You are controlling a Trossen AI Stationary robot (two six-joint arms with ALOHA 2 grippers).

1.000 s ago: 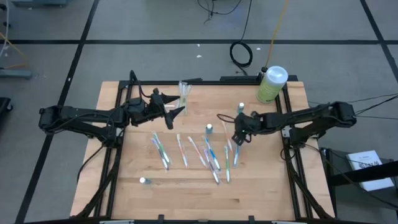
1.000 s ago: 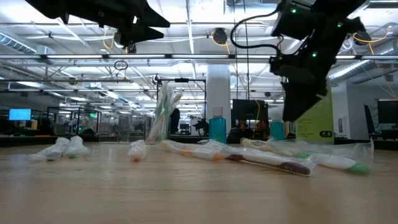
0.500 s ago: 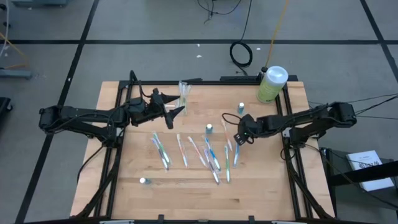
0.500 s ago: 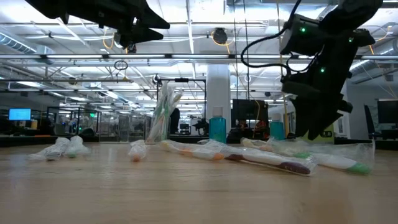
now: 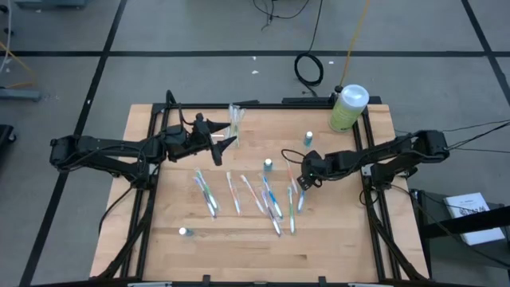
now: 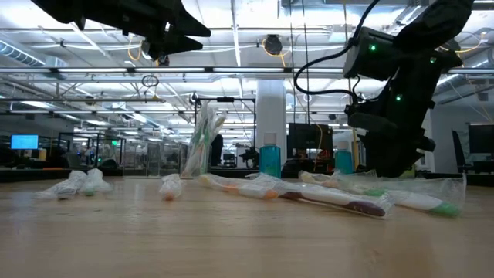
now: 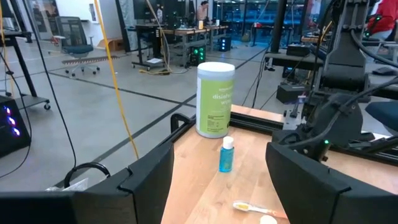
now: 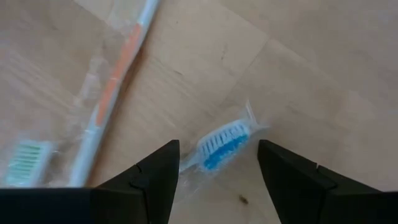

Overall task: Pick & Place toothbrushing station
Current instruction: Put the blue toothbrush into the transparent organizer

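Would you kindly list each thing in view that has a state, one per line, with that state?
Left gripper: open, empty, raised beside the holder.
Right gripper: open, low over a wrapped blue toothbrush.
Toothbrushing station: upright, a few brushes inside.
Wrapped toothbrushes: lying flat, scattered on the table.
Green bottle: upright, white cap on.
Small blue bottle: upright, capped.

- Your right wrist view cuts off the blue-bristled toothbrush (image 8: 219,145): its handle disappears behind the near finger (image 8: 140,183).
- The orange-handled toothbrush (image 8: 115,74) beside it runs out past the frame's edge.
- In your low view, the right arm (image 6: 397,93) covers the green bottle.
- The toothbrushing station (image 5: 236,121) is too small from above for you to count its compartments.
- The left arm's fingers (image 7: 149,183) are cropped in its wrist view.
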